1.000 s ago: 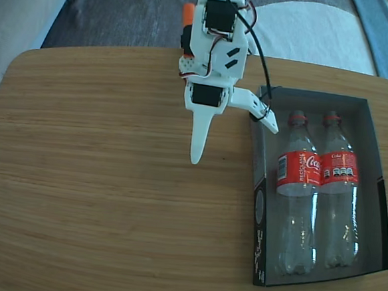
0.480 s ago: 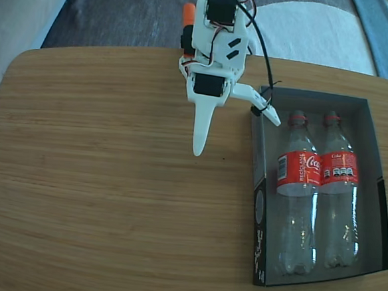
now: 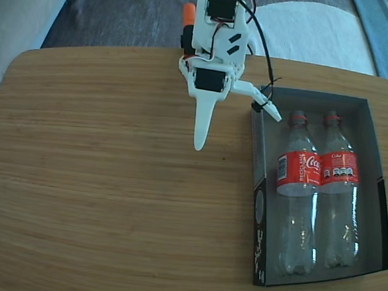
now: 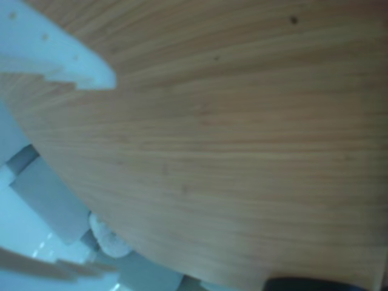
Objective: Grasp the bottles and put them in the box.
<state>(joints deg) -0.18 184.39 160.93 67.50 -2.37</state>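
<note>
In the fixed view two clear bottles with red labels lie side by side in the box (image 3: 259, 243), necks toward the far side: one (image 3: 297, 193) on the left, the other (image 3: 339, 189) on the right. My white gripper (image 3: 238, 132) hangs open over the table just left of the box's far left corner. Its long finger points down at bare wood and its short finger reaches over the box's corner near the left bottle's neck. It holds nothing. The wrist view shows wood grain, the table's edge and the floor beyond it between the open gripper (image 4: 114, 179) fingers; bottles and box are out of that view.
The round-cornered wooden table (image 3: 110, 199) spreads wide to the left of the box. Grey and white cushions (image 3: 308, 33) lie beyond the far edge. In the wrist view the table's curved edge (image 4: 91, 212) drops off to grey floor tiles.
The arm has drawn back a little toward the table's far edge, lifting the fingers away from the box. The gripper stays open and the bottles have not moved.
</note>
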